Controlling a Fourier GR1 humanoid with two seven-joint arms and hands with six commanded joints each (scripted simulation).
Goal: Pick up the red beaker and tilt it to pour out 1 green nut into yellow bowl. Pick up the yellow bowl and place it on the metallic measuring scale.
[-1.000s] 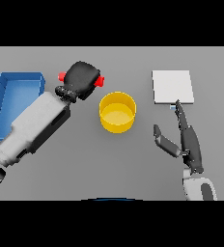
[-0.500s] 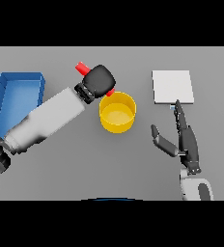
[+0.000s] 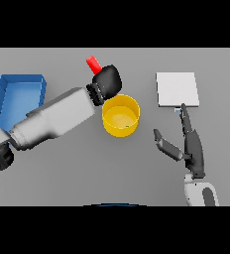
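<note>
Two hands showing over grey bench [image 3: 62, 168]. Left hand [image 3: 107, 82] gripping red beaker [image 3: 92, 64], fingers clamped round it, holding it aloft just behind yellow bowl [image 3: 120, 115] rim. Bowl sitting on bench, mid-scene. Right hand [image 3: 191, 146] hovering, fingers straight and apart, fingertip reaching near edge of metallic scale [image 3: 176, 89]. Blue tray [image 3: 18, 94] lying far left.

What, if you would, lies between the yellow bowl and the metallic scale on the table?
In the head view, only bare grey table lies between the yellow bowl and the scale; the right hand sits nearer the robot, below that stretch.
</note>
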